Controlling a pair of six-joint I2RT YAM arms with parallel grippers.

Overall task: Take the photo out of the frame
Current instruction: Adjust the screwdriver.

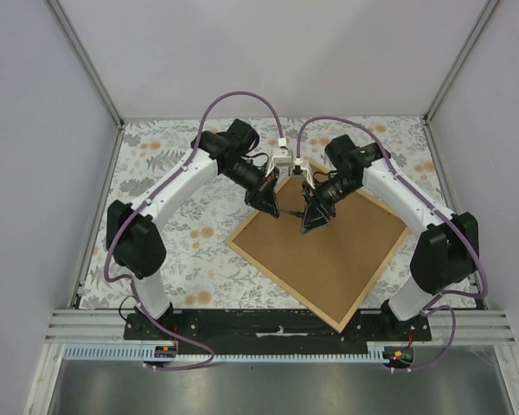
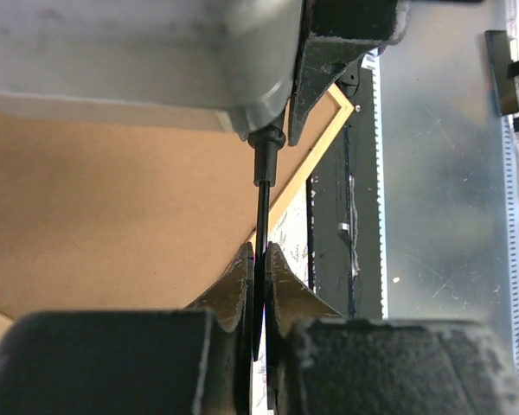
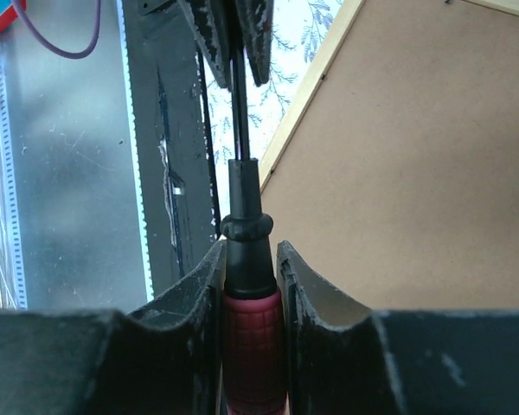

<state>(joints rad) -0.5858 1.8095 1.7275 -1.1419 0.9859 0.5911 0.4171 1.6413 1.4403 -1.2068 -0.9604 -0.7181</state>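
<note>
While the light-tan wooden frame (image 1: pixel 329 246) lies brown back up mid-picture on the floral counter (image 1: pixel 177 238), my right hand (image 3: pixel 251 259) grasps a red-handled screwdriver (image 3: pixel 253 346), my left hand (image 2: pixel 258 264) clenched on its black shaft.

The light-wood frame (image 1: pixel 329 259) lies flat, brown back upward, turned diamond-wise, centre-right.

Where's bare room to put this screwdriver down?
Free: the floral cloth left of the frame, up to the left arm, and the far-left corner. Crowded: the frame's far corner, where left claw and right claw meet on the screwdriver.
</note>
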